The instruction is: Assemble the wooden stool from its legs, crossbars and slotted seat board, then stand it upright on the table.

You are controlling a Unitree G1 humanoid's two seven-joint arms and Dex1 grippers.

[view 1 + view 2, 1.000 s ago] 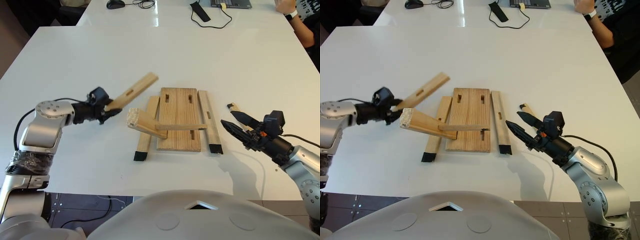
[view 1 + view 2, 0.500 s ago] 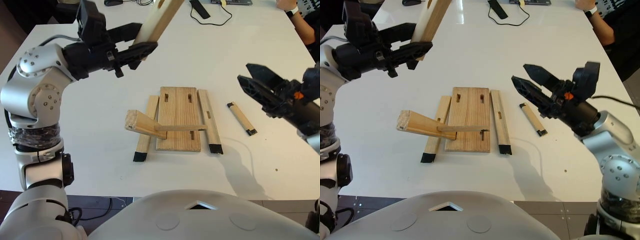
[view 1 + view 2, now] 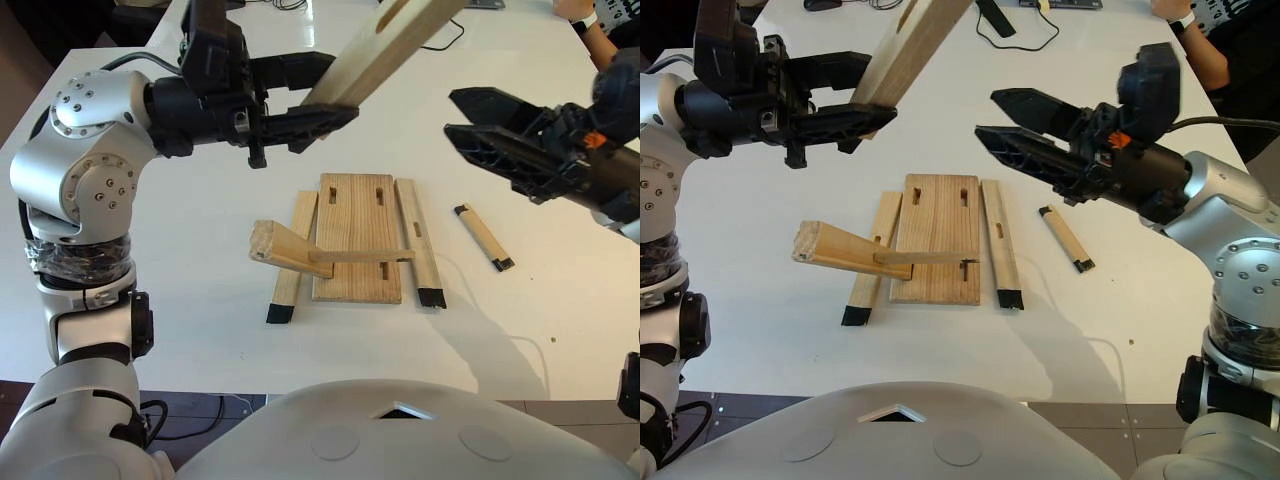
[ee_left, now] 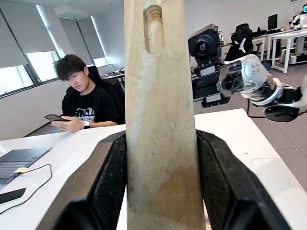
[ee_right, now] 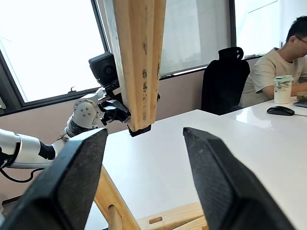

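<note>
Stool leg (image 3: 385, 50) clamped in left fingers (image 4: 112, 187), its slot (image 4: 153, 28) plain in the wrist view; right fingers (image 5: 79, 187) spread, apparently empty.

We're seeing a silver-grey left arm (image 3: 85, 140), round joint caps dotted with small screws, black wrap (image 3: 75, 268) below. The right arm (image 3: 1240, 210) matches, trailing a black cable (image 3: 1225, 66), an orange mark (image 3: 1124, 140) behind its black, tapered right gripper (image 3: 449, 112).
</note>
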